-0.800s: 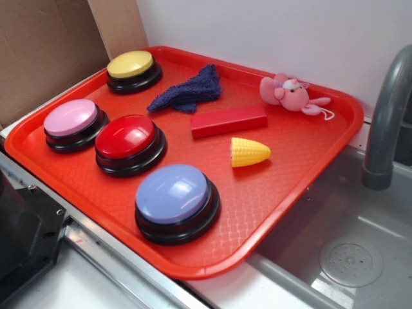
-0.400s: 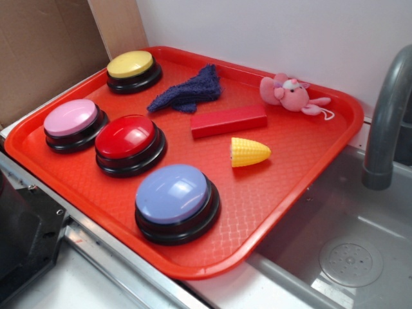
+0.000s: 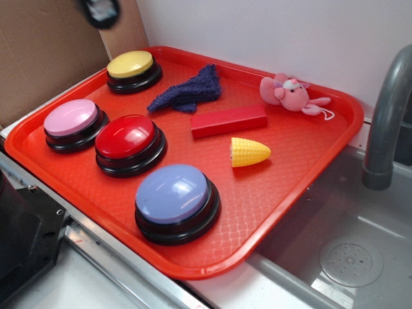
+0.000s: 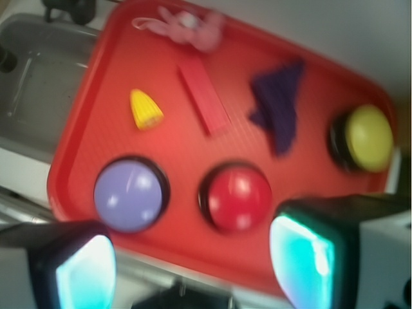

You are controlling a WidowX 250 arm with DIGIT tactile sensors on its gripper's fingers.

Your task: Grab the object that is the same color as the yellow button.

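Counts: one red tray (image 3: 309,193). Four push buttons: yellow button (image 3: 131,65), pink button (image 3: 71,118), red button (image 3: 125,137), lavender-blue button (image 3: 172,193). One toy corn cob (image 3: 250,152). One red block (image 3: 228,121). One pink plush toy (image 3: 288,92). One purple cloth (image 3: 188,90).

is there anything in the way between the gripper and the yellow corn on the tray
Nothing visible blocks it. The gripper is high above the tray, jaws apart, and the corn lies uncovered, apart from the red block and the lavender button.

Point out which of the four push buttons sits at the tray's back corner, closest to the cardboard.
The yellow button. It sits alone in the red tray's far-left corner beside the cardboard, while the pink, red and lavender-blue buttons lie nearer the front edge.
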